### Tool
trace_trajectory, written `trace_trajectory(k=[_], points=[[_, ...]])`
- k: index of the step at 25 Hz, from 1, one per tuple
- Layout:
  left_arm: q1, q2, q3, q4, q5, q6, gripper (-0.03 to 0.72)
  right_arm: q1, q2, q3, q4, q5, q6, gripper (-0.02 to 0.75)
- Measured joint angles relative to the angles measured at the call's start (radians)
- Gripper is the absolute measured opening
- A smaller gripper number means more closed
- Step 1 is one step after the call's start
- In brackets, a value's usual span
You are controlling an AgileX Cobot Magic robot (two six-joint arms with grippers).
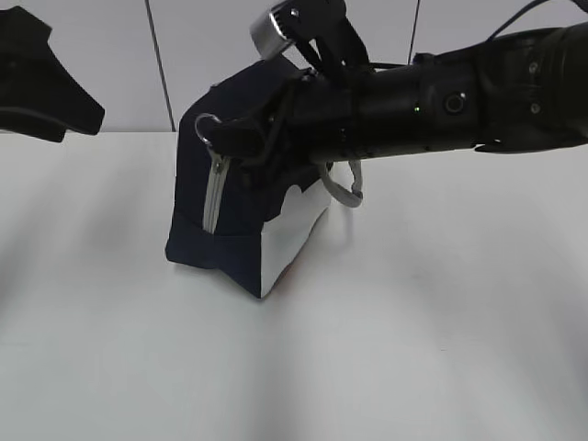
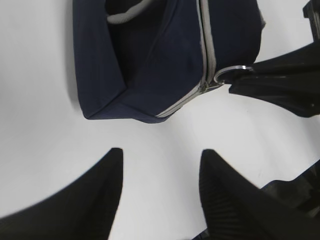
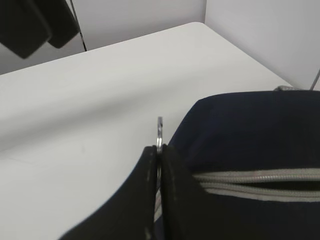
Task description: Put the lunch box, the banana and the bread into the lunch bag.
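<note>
The navy-blue lunch bag [image 1: 243, 220] stands on the white table with its grey zipper [image 1: 214, 197] down the near corner and a white side panel. My right gripper [image 1: 230, 136] reaches across from the right and is shut on the metal ring zipper pull [image 1: 204, 129] at the bag's top left corner. The right wrist view shows the ring [image 3: 159, 131] pinched between the closed jaws, with the bag [image 3: 250, 145] beside them. My left gripper [image 2: 160, 155] is open and empty above bare table, short of the bag [image 2: 150, 60]. The lunch box, banana and bread are out of view.
A grey strap handle [image 1: 347, 191] hangs at the bag's right side. The left arm [image 1: 41, 78] is a dark shape at the upper left. A pale wall stands behind the white table [image 1: 413, 349].
</note>
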Motion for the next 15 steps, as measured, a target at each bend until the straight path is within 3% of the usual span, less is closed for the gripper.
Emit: trace_trajectory(k=[11,15], points=[[0.000,0.057,0.001,-0.067,-0.049,0.186,0.361,-0.025,-0.002,-0.012,0.000,0.020,0.090,-0.016],[0.002,0.057,0.041,-0.151,-0.079,0.313,0.361,-0.034,-0.002,-0.023,0.000,0.018,0.113,-0.016]])
